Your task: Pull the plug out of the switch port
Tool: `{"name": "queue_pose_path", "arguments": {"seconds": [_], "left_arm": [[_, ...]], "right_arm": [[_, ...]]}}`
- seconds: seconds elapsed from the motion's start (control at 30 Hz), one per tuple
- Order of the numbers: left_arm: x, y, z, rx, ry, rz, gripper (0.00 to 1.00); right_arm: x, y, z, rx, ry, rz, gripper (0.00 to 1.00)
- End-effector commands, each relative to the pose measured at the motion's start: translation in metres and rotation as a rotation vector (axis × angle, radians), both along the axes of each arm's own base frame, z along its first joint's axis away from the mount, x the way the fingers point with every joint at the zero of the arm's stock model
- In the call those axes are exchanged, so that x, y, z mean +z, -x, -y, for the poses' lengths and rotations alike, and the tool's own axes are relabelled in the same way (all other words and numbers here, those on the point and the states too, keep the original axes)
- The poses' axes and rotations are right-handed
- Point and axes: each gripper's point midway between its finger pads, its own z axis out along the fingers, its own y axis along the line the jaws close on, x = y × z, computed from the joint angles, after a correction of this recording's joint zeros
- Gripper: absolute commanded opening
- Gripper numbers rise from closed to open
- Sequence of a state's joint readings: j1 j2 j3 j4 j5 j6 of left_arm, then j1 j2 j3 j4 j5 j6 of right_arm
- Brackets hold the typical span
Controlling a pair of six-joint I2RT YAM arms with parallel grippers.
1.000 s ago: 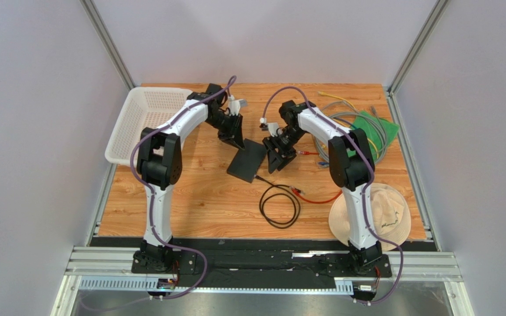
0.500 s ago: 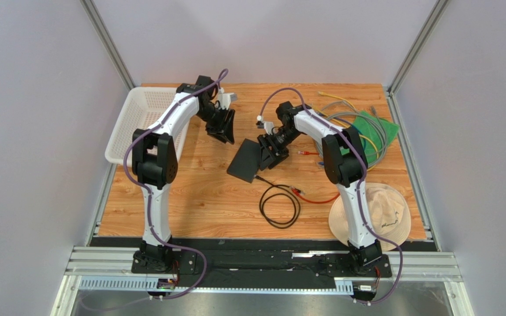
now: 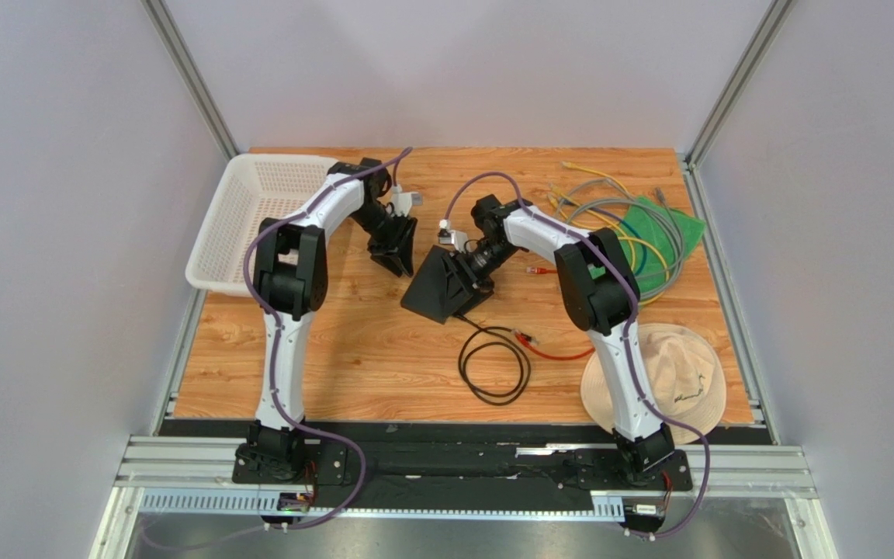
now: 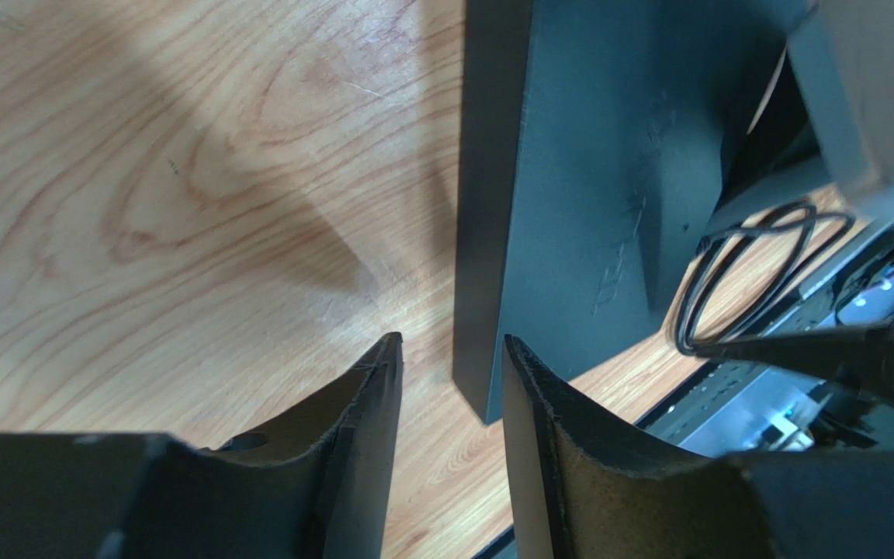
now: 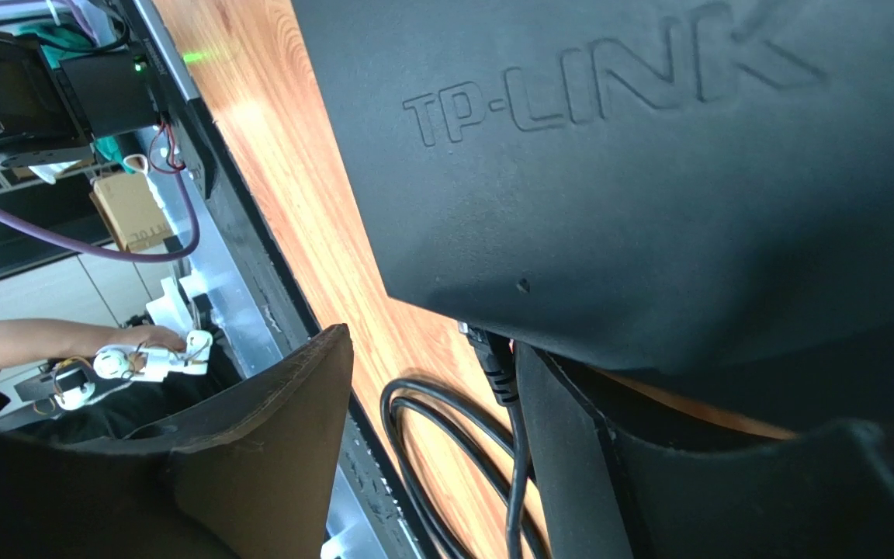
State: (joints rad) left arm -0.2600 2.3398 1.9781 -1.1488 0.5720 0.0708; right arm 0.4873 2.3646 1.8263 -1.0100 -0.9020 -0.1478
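Observation:
The switch [image 3: 432, 294], a flat black box marked TP-LINK [image 5: 650, 151], lies flat in the middle of the table. A black plug [image 5: 494, 356] sits in its lower edge, and its black cable [image 3: 495, 363] coils toward the front. My right gripper [image 3: 461, 275] is open at the switch's right side. One of its fingers [image 5: 603, 466] is at the box's edge, and the plug lies close to that finger's inner face. My left gripper [image 3: 393, 256] is open just left of the switch [image 4: 580, 198], holding nothing.
A white basket [image 3: 248, 216] stands at the back left. A bundle of grey, yellow and green cables [image 3: 615, 221] lies on a green cloth [image 3: 671, 228] at the back right. An orange cable [image 3: 557, 351] and a beige hat [image 3: 667, 375] lie at the front right.
My left gripper opened and drew back from the switch's far edge. My right gripper moved left to the switch, which still lies flat.

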Motion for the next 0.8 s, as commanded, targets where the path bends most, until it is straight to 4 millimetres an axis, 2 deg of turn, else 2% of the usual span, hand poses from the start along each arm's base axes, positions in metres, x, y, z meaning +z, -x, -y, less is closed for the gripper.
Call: {"name": "queue_pose_path", "arguments": {"seconds": [0.0, 0.27, 0.33, 0.4, 0.43, 0.57, 0.67, 0.77], "left_arm": [[-0.005, 0.008, 0.007, -0.006, 0.026, -0.046, 0.43], [-0.013, 0.03, 0.013, -0.023, 0.032, -0.102, 0.35], [-0.007, 0.025, 0.012, -0.025, 0.006, -0.059, 0.35], [0.007, 0.017, 0.009, -0.02, -0.023, 0.009, 0.36], [0.011, 0.008, 0.004, -0.01, -0.065, 0.056, 0.38], [0.042, -0.007, -0.001, -0.007, -0.086, 0.176, 0.37], [0.053, -0.002, 0.007, -0.016, -0.03, 0.173, 0.35], [0.058, 0.011, 0.022, -0.041, 0.055, 0.128, 0.32]], "right_arm": [[-0.029, 0.002, 0.004, 0.001, 0.072, 0.007, 0.6], [-0.042, 0.006, 0.007, -0.007, 0.097, -0.018, 0.53], [-0.047, 0.005, 0.007, -0.012, 0.112, -0.019, 0.5], [-0.053, 0.004, 0.01, -0.021, 0.136, -0.017, 0.45], [-0.055, 0.002, 0.011, -0.025, 0.146, -0.01, 0.44], [-0.064, 0.002, 0.015, -0.037, 0.182, -0.021, 0.35], [-0.068, 0.001, 0.017, -0.044, 0.206, -0.021, 0.3], [-0.074, 0.0, 0.021, -0.049, 0.241, -0.018, 0.27]]}}
